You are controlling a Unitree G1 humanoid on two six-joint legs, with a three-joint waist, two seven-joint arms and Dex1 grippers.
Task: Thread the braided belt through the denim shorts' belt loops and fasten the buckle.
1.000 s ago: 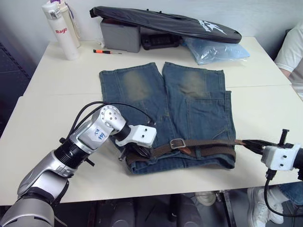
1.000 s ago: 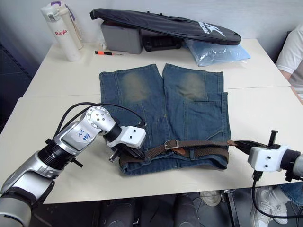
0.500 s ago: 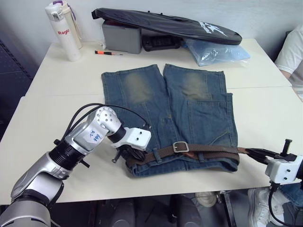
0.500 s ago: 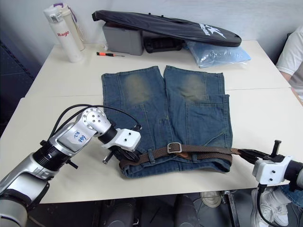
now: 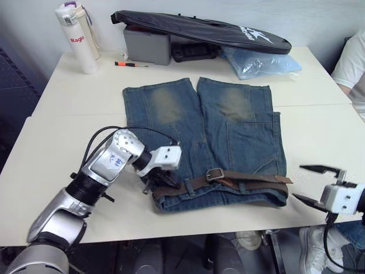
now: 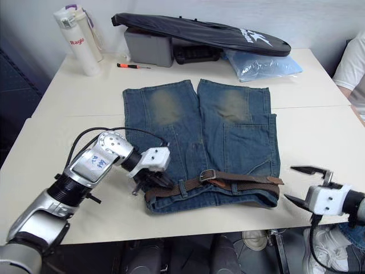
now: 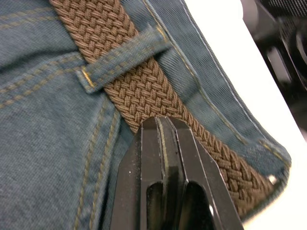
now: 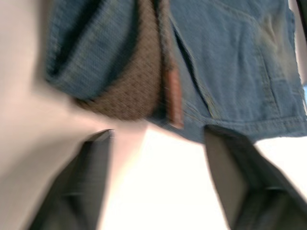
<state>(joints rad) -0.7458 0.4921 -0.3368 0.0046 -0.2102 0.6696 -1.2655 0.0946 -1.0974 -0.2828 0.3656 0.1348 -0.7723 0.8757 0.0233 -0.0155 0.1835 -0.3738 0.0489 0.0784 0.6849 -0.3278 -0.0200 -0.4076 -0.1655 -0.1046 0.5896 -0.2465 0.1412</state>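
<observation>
A: What carries the scene?
B: A pale cream worktop (image 5: pixel 57 114) made of panels butted together, with seams running across it. It stands against a light wall, and dark floor shows past its left edge.

A: What lies toward the far edge?
B: A white bottle (image 5: pixel 76 35) near the far-left corner, a small red-handled screwdriver (image 5: pixel 130 64) beside it, a grey box (image 5: pixel 147 47) under a long black bag (image 5: pixel 199 29), and a clear plastic packet (image 5: pixel 259 61) holding blue cloth. A person's white sleeve (image 5: pixel 352 60) shows at the right edge.

A: Where are the task's things?
B: The denim shorts (image 5: pixel 205 125) lie flat mid-worktop, legs toward the far edge and waistband toward the near edge. The braided belt (image 5: pixel 245 178) runs along the waistband, under one of the belt loops (image 7: pixel 125 60), with the buckle (image 5: pixel 215 174) about midway and a dark leather tip at the waistband's right end.

A: And the claws?
B: The left claw (image 7: pixel 160 132) is pressed together, its tip against the belt at the waistband's left corner. The right claw (image 5: pixel 311 184) is spread, off the shorts' right side, holding nothing.
</observation>
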